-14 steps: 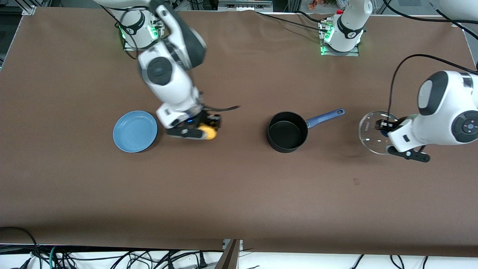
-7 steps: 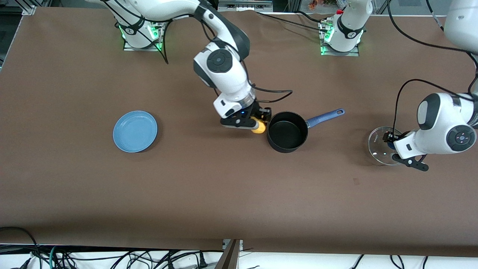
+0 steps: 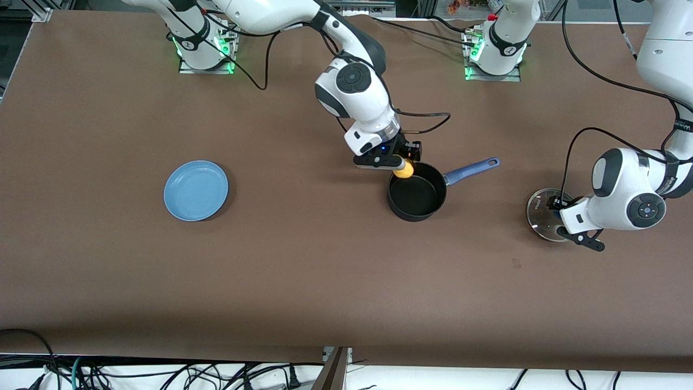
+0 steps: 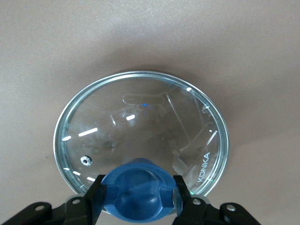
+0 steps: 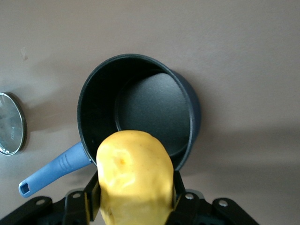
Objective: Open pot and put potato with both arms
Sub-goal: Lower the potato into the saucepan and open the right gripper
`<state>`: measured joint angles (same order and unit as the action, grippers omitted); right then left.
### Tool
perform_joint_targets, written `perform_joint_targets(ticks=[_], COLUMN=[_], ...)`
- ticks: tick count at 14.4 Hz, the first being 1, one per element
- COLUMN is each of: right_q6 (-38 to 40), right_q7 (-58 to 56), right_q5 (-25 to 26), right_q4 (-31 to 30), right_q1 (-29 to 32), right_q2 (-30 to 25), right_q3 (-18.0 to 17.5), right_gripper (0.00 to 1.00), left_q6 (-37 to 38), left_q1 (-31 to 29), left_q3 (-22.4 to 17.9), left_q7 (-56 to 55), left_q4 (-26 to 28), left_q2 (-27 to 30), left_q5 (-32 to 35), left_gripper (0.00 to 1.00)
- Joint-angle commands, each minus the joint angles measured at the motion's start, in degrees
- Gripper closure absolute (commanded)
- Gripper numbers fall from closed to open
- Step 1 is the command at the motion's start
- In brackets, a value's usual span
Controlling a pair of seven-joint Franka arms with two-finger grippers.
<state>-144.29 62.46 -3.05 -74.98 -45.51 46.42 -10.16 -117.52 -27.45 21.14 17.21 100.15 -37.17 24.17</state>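
We judge the task well advanced: the pot (image 3: pixel 417 192) stands open and empty near the middle of the desk (image 3: pixel 325 271), its blue handle (image 3: pixel 470 169) pointing toward the left arm's end. The lid (image 3: pixel 543 214) is already off; our left gripper (image 3: pixel 560 216) has its jaws clamped on the lid's blue knob (image 4: pixel 136 194), low over the desk at the left arm's end, well apart from the pot. Whether the lid rests on the desk or hangs just above it we cannot tell. Our right gripper (image 3: pixel 403 162) has its jaws closed on the potato (image 3: pixel 403 170) and holds it over the pot's rim, on the side toward the robots' bases; in the right wrist view the potato (image 5: pixel 135 176) hangs at the edge of the black bowl (image 5: pixel 140 110). What is left, as we see it, is to bring the potato fully over the opening and release it inside. A blue plate (image 3: pixel 196 190) lies bare toward the right arm's end.
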Motion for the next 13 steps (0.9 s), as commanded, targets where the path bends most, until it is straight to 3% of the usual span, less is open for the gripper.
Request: perform_joint_targets(ticks=[1, 2, 3, 8, 10, 12, 13], right_q6=[-0.3, -0.7, -1.9, -7.5, -8.7, -8.8, -8.9], right_q7=[0.6, 0.6, 0.6, 0.6, 0.6, 0.6, 0.6], right_q5=[-0.2, -0.1, -0.1, -0.1, -0.1, -0.1, -0.1], right_q4=[6.7, 7.4, 7.8, 7.9, 7.9, 7.9, 7.9], right_q1=[-0.5, -0.5, -0.5, -1.2, -1.8, -2.0, -1.9], right_q2=[4.8, 5.5, 6.2, 8.9, 9.6, 9.9, 9.9], right_q3=[0.5, 0.6, 0.5, 0.6, 0.6, 0.7, 0.7], right_gripper=[0.77, 0.77, 0.77, 0.76, 0.76, 0.76, 0.66], left_q6=[-1.3, -1.2, -1.2, 1.1, 5.1, 11.8, 15.0], left_q1=[-0.3, -0.8, -2.0, -3.0, -2.9, -2.7, -2.5], left_q3=[-0.2, -0.2, -0.1, 2.1, 4.6, 7.8, 9.6], left_q7=[1.1, 1.4, 1.5, 1.3, 1.3, 1.3, 1.3], left_q4=[-1.3, -1.3, -1.3, -2.1, -3.5, -8.2, -10.6], left_q2=[-1.6, -1.4, -1.2, 2.9, 5.2, 5.4, 5.3], left_q5=[2.3, 2.2, 1.6, 1.3, 1.3, 1.3, 1.3], left_gripper=[0.4, 0.05, 0.0, 0.0, 0.0, 0.0, 0.0])
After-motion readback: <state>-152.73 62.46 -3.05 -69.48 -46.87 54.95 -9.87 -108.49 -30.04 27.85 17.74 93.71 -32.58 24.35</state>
